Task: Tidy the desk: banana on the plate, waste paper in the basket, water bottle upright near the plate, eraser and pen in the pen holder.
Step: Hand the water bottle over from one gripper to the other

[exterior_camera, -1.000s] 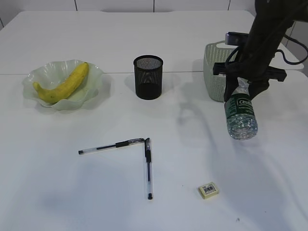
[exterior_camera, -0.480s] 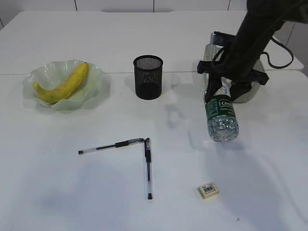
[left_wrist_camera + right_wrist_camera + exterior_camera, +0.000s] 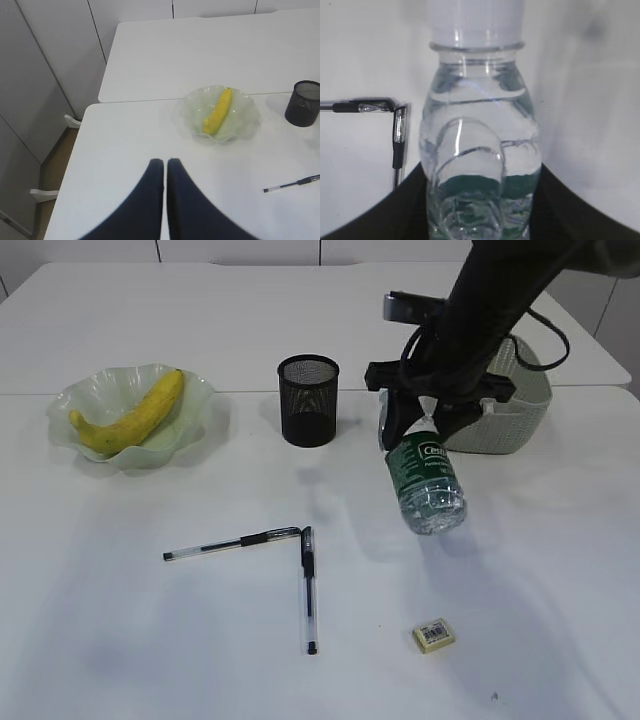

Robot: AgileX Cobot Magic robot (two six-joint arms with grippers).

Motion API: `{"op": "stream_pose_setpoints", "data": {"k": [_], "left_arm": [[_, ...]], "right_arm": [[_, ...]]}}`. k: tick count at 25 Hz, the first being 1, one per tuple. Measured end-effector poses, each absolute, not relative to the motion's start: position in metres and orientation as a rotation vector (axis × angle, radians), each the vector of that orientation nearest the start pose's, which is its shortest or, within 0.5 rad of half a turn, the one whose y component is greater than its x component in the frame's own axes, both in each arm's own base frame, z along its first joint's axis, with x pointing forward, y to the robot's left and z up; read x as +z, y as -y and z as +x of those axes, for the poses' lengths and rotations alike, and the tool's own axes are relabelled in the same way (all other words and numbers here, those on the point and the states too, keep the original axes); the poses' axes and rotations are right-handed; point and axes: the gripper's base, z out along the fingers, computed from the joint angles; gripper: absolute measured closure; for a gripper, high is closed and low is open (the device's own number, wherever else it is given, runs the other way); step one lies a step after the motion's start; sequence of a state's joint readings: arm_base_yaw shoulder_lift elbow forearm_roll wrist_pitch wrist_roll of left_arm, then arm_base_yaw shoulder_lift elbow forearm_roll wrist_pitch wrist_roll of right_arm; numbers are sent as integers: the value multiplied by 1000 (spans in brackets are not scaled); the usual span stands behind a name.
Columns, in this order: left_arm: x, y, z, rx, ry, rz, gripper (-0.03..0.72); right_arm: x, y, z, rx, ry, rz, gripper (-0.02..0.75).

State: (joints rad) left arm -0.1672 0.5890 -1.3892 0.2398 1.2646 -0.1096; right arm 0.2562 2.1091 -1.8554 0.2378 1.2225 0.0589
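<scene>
The right end effector (image 3: 432, 418) grips the bottle (image 3: 425, 483) near its neck, jaws closed about halfway around it, and the bottle hangs clear of the desk (image 3: 520, 570), base tilted toward the near side. It sits right of the holder (image 3: 308, 400) and left of the basket (image 3: 505, 400), well apart from the plate (image 3: 195, 390) at the far left, where the banana (image 3: 135, 413) already lies. The left end effector (image 3: 165, 172) is shut on nothing and parked over the bare left edge of the desk.

The step in hand looks to be carrying the bottle over to the plate and standing it up. To do that well, pass it on the near side of the holder, high enough to clear the two pens (image 3: 306, 580) lying in an L. Level the wrist so the base comes down flat. Set it just beside the plate's rim without touching the ruffle. From the wrist view the grip seems snug, though the contact itself is hidden. Release only once the base is fully seated. The eraser (image 3: 433, 636) waits at the near right.
</scene>
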Motion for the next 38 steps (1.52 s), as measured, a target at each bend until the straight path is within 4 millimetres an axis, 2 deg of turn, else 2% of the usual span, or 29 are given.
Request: {"op": "stream_pose_setpoints", "data": {"k": [8, 13, 19, 22, 28, 38], "left_arm": [[488, -18, 14, 84, -1931, -24, 704], [488, -18, 14, 77, -1931, -22, 704], [488, -18, 14, 73, -1932, -21, 704], [488, -17, 14, 67, -1933, -19, 704], [488, -17, 14, 60, -1933, -17, 704], [488, -16, 14, 58, -1933, -17, 704]], "right_arm": [[297, -134, 408, 474, -2776, -411, 387], [338, -144, 394, 639, -2535, -617, 387], [373, -155, 376, 794, -2257, -860, 387], [381, -159, 372, 866, -2182, -895, 387], [387, -165, 365, 993, -2130, -933, 387], [392, -168, 364, 1064, -2082, -922, 387]]}}
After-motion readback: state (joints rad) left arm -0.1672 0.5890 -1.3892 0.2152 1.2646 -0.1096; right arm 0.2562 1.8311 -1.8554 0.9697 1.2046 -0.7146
